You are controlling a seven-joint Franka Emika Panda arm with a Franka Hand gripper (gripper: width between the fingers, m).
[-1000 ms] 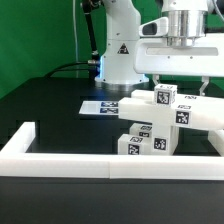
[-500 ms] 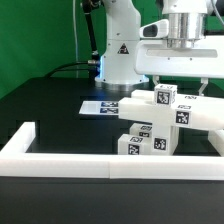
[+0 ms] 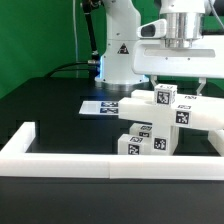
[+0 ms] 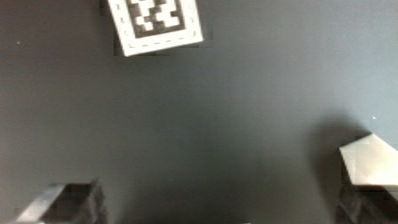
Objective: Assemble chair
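Hand [image 3: 178, 88]: jaws wide, empty, hovering over bare table beside the parts | chair parts [image 3: 160, 122]: stacked on the bench [image 3: 50, 100] at the exterior view's right, next to the hand | long bar runs left-right

White border wall [image 3: 100, 161] runs along the black table's [image 3: 55, 105] front edge w/ short return; marker board [image 3: 100, 107] flat mid-table; green backdrop [image 3: 35, 35] behind.
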